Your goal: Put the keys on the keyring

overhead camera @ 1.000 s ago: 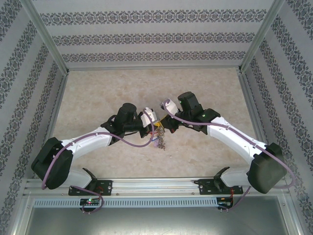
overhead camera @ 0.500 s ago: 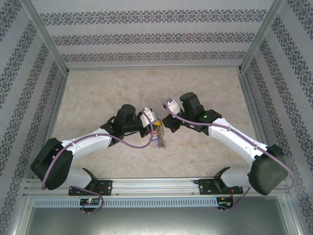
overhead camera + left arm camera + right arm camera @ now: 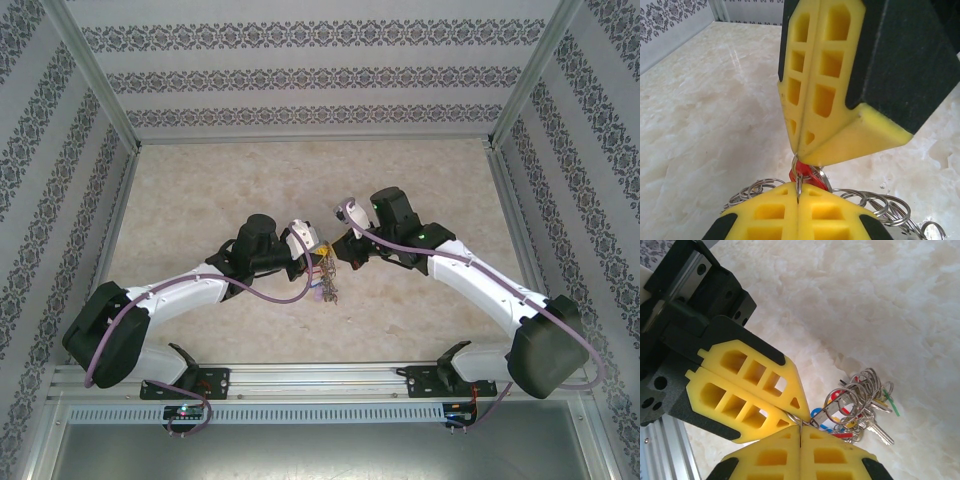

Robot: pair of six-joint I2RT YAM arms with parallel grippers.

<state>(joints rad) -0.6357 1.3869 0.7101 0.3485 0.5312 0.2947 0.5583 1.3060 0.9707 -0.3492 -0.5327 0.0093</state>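
My table [image 3: 200,190] is a glossy cream slab with a marble pattern. Patterned walls [image 3: 300,80] close its left, far and right edges, and a metal rail [image 3: 320,375] runs along the near edge. The keyring [image 3: 325,285] is over the middle, towards the near edge; it hangs clear of the slab.

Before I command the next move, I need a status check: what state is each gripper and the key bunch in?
left gripper: shut, pinching a thin wire ring of the keyring.
right gripper: shut, tip against the left's; what it grips is unclear.
keyring: hanging below the fingertips; lifted off the table.
red tag: tucked right by the meeting tips.
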